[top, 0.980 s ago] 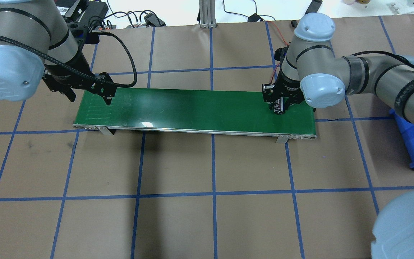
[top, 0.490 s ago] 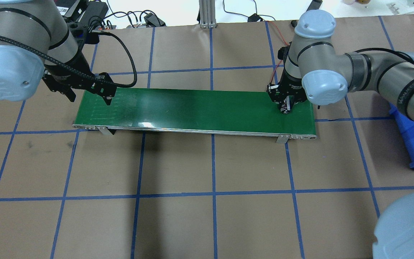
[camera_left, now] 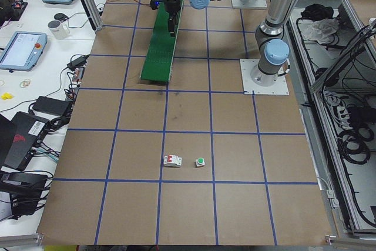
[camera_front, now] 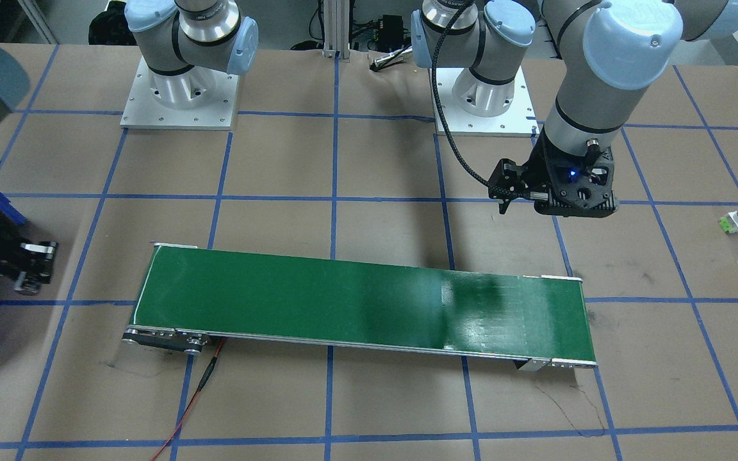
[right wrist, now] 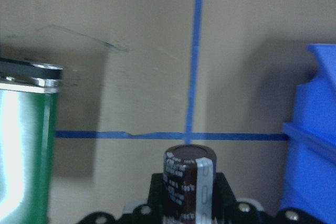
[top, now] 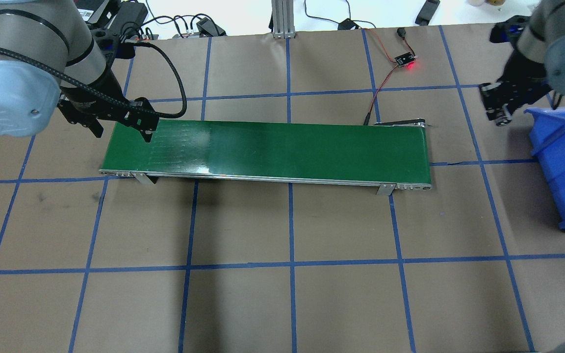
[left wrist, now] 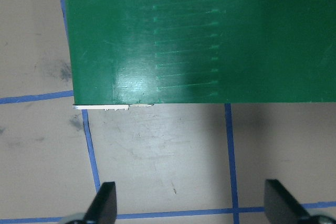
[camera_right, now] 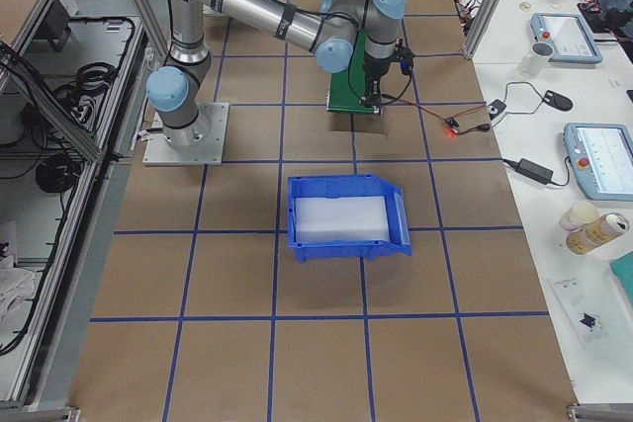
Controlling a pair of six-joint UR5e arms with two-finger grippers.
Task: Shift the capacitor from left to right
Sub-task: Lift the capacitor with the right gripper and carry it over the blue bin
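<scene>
Capacitor (right wrist: pixel 190 178) lies on its side in the right claw (top: pixel 501 115), which is clamped on its dark body, the pale stripe turned toward the wrist camera. Half a second ago this claw hung over the right end of the green belt (top: pixel 282 147). Now it has swung clear of the belt and is over bare brown surface (top: pixel 451 142), between the belt's end and the blue bin (top: pixel 547 147). The small board with a red light (top: pixel 406 60), covered by the arm before, now lies in the open.

I judge the pick-up done and the carry well along. What remains is to bring the part over the bin and let go, and the bin's near wall looks like the one thing to clear on the way.

The right arm reaches in from the upper right of the overhead view, wrist pointing down. Farther off, the left claw (left wrist: pixel 191 205) hovers by the belt's left end. Its fingers are spread wide with nothing between them, and it has not moved over the last second.
</scene>
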